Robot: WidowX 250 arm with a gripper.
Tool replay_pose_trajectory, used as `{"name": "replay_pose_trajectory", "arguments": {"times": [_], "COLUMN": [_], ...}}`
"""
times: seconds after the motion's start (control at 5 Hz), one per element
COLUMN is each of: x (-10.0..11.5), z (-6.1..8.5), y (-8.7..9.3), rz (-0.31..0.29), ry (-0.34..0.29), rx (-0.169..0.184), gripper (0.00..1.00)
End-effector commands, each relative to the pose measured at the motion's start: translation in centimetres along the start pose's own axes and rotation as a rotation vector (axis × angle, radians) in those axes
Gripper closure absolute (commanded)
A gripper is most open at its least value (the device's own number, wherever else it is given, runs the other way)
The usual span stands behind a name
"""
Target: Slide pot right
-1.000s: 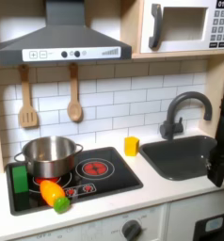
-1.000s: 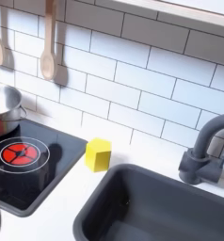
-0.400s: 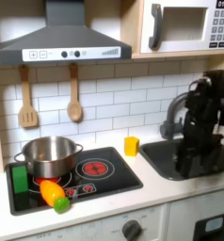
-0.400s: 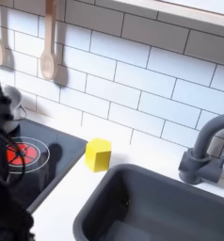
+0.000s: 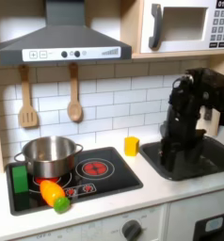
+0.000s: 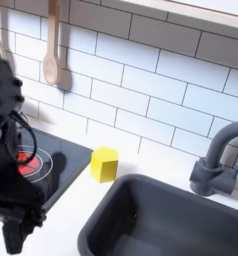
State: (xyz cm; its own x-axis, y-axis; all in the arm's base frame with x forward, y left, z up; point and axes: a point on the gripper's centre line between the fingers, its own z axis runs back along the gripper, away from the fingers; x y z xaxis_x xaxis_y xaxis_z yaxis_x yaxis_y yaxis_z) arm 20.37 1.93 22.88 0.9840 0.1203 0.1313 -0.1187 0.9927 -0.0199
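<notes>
So the black arm (image 5: 187, 118) is standing tall on the right side of the first exterior view, bending down over the dark sink (image 5: 210, 162) with the gripper (image 5: 172, 166) hanging low near the sink's left edge; it's all blurry black there, so I honestly cannot tell if the jaws are wide or narrow. In the second exterior view the arm is taking up the left side as a big dark shape, covering part of the red burner (image 6: 31, 166). Compared to a second ago, when the arm was barely peeking in at the right edge of the first exterior view, it's now moved leftward toward the middle, a bit further than 0.4 s ago. The pot (image 5: 48, 156) is sitting on the left rear burner, left of center in the first exterior view, and hasn't budged. Counting stuff in the first exterior view: one pot, one yellow block (image 5: 131, 145) on the counter between stove and sink, two wooden utensils (image 5: 74, 97) hanging on the tile wall, one faucet (image 5: 176, 111), one microwave (image 5: 184, 25) at upper right, and one orange-and-green toy (image 5: 55, 196) lying at the stove's front.
</notes>
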Motion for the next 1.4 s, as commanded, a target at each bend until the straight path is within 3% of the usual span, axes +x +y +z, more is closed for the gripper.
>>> {"name": "replay_pose_trajectory", "arguments": {"times": [0.0,0.6,1.2], "x": [3.7,8.8,13.3], "z": [-0.4,-0.9,-1.5], "y": [1.2,3.8,6.3], "rz": [0.053,0.123,0.142], "ry": [-0.014,-0.036,-0.07], "rx": [0.006,0.023,0.051], "gripper": [0.0,0.0,0.0]}}
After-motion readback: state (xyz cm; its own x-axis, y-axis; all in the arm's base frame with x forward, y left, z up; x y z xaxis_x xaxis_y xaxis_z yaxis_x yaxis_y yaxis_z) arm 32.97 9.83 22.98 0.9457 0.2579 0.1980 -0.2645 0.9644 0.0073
